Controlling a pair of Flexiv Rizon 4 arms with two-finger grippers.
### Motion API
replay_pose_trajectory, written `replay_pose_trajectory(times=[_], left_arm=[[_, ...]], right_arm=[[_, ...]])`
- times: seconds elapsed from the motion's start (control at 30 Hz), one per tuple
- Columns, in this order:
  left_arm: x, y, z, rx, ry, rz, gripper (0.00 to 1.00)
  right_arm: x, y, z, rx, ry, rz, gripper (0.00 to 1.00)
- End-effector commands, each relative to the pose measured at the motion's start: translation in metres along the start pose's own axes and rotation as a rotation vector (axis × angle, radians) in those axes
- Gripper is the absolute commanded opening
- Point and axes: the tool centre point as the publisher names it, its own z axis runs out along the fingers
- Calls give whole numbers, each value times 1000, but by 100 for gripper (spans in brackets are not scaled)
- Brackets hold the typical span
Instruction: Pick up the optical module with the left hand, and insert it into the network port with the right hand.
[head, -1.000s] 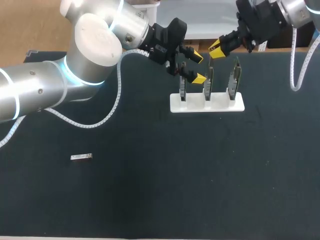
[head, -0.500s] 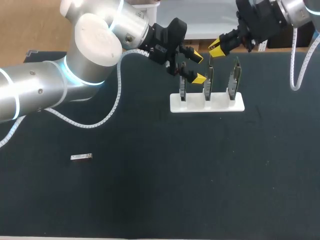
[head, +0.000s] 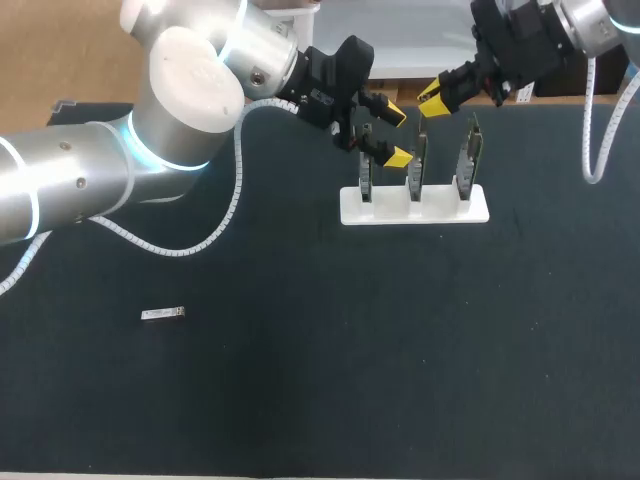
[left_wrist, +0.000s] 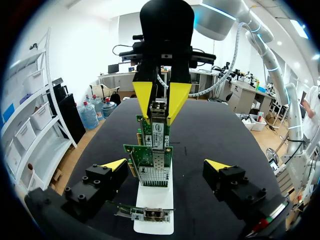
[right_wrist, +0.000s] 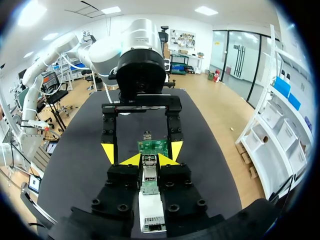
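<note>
While the left end effector is being held wide open and empty, the right end effector, clamped on the module above the cards by the table's far edge, is being shifted slightly, so insertion seems unfinished.

table: matt black, cloth-like
left arm: smooth, glossy silver shell
cable: white plastic spiral wrap
left gripper, right gripper: matt black bodies, smooth yellow tips
stand: smooth white plastic
cards: green circuit board, metal ports
held module: dull grey metal
loose module: silvery metal
</note>
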Motion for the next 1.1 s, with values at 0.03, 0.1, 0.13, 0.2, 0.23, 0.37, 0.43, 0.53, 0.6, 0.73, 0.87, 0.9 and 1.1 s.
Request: replay_pose_trajectory(times=[0.03, 0.1, 0.13, 0.2, 0.23, 0.37, 0.43, 0.53, 0.6, 0.73, 0.87, 0.9, 1.1], left_arm=[[-1, 1, 0, 0, 4, -2, 100], [-1, 1, 0, 0, 4, -2, 100], [-1, 1, 0, 0, 4, -2, 100], [-1, 1, 0, 0, 4, -2, 100], [-1, 1, 0, 0, 4, -2, 100], [-1, 1, 0, 0, 4, -2, 100], [-1, 1, 0, 0, 4, -2, 100], [-1, 1, 0, 0, 4, -2, 100], [-1, 1, 0, 0, 4, -2, 100], [-1, 1, 0, 0, 4, -2, 100], [-1, 1, 0, 0, 4, -2, 100], [-1, 1, 0, 0, 4, -2, 100], [-1, 1, 0, 0, 4, -2, 100]], right_arm=[[1, 0, 1, 0, 2, 2, 0], [1, 0, 1, -2, 3, 4, 0], [2, 0, 1, -3, 3, 5, 0], [3, 0, 2, -5, 5, 6, 0], [3, 1, 2, -6, 6, 6, 0], [5, 0, 3, -9, 9, 12, 0], [6, 0, 4, -11, 11, 14, 0], [7, 0, 5, -13, 12, 19, 0], [8, 0, 5, -14, 13, 20, 0], [8, -1, 6, -11, 6, 28, 100], [6, -1, 3, -7, -6, 42, 100], [5, -2, 2, -10, -16, 50, 100], [-2, -5, -7, -53, -75, 81, 100]])
